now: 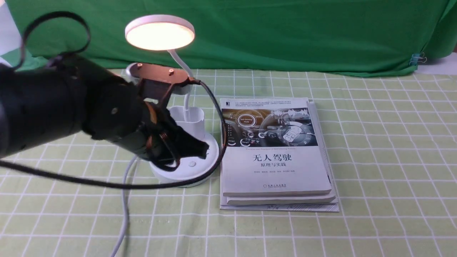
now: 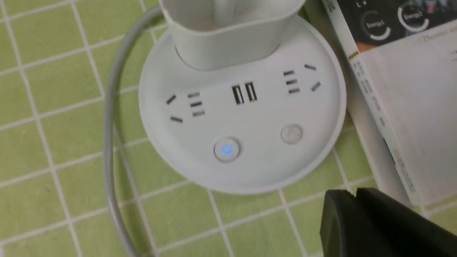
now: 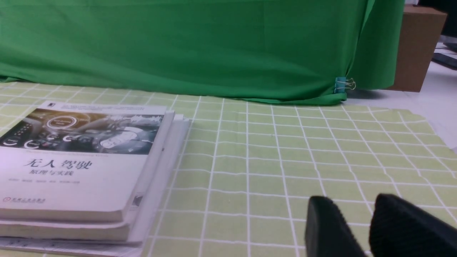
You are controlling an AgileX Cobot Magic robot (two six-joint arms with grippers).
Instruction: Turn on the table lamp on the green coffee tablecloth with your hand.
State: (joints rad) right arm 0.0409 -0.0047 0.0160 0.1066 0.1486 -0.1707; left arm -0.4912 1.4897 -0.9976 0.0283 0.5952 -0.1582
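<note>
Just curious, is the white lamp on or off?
On: the table lamp has a glowing head, and one base button is lit blue.

Bright, even room light; shadows soft. Front view: the table lamp [image 1: 159, 34] head glows warm white and tints the plate [image 1: 157, 74] beneath it orange; the near left arm [image 1: 53, 103] shows as a dark mass. Left wrist view: slightly blurred, power button [image 2: 227, 150] lit blue. Right wrist view: near fingers [image 3: 323, 228] out of focus.

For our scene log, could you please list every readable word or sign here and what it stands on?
"无人驾驶": title on the cover of the top book.
"原理与实践": subtitle below it.
"Energy1", "Energy2": dials in its cover picture.
Power symbol, lit blue: button on the base of the table lamp.
Author, publisher and other cover print: too small to read.
</note>
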